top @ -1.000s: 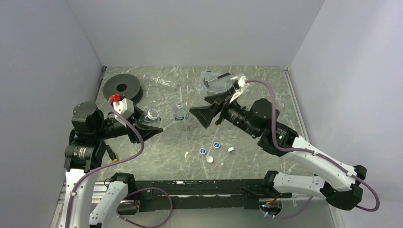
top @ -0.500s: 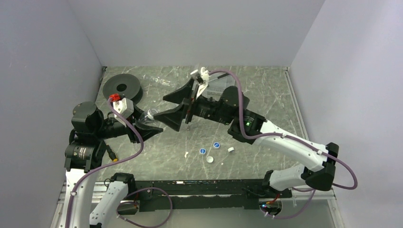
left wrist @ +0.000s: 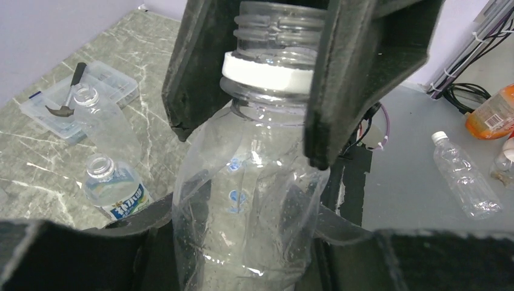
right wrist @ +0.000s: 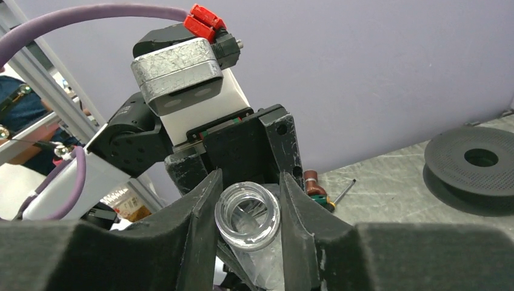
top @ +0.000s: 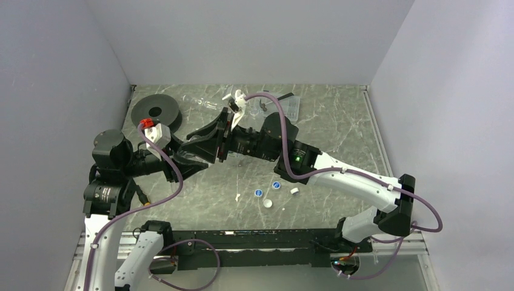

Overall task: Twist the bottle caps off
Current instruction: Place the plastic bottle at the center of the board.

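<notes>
My left gripper [left wrist: 242, 233] is shut on the crumpled body of a clear bottle [left wrist: 254, 182], holding it up off the table. Its neck [right wrist: 247, 215] has bare threads, a white ring below them, and an open mouth with no cap on it. My right gripper [right wrist: 248, 200] is shut on that neck, one black finger [left wrist: 200, 66] on each side. In the top view the two grippers meet left of centre, the right gripper [top: 206, 144] against the left gripper [top: 189, 159]. Loose bottle caps lie on the table, two showing blue [top: 259, 193] [top: 276, 185] and two white [top: 268, 204] [top: 294, 190].
A short labelled bottle [left wrist: 115, 188] stands open-mouthed on the table. Another clear bottle [left wrist: 100, 115] stands beside the clear tray [left wrist: 106, 79]. One more bottle [top: 203, 103] lies at the back, next to a black spool [top: 156, 112]. A screwdriver [right wrist: 330, 194] lies near the wall.
My right arm swung left across the table with its jaws wide, reached the bottle held by my left gripper, and closed on its neck. The left gripper stayed put.
</notes>
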Controlling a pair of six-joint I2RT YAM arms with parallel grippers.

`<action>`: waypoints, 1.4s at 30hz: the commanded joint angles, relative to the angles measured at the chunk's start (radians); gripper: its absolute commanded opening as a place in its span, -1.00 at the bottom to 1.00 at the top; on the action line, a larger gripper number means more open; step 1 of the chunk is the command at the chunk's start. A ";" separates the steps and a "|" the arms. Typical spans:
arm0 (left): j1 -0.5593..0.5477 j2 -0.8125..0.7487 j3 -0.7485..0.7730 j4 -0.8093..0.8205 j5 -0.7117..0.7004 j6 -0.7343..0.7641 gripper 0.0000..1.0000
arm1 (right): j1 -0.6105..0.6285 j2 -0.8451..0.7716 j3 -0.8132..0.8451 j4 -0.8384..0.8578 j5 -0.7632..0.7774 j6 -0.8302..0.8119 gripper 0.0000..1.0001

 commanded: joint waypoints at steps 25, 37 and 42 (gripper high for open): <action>0.002 0.016 0.031 -0.123 -0.250 0.011 0.99 | -0.088 -0.417 -0.243 -0.325 0.639 -0.389 -0.84; 0.002 0.027 -0.043 -0.157 -0.356 0.060 0.99 | -0.383 -0.511 -0.729 0.045 0.705 -0.265 -0.69; 0.002 0.014 -0.068 -0.166 -0.396 0.083 0.99 | -0.455 -0.424 -0.798 0.184 0.664 -0.213 -0.67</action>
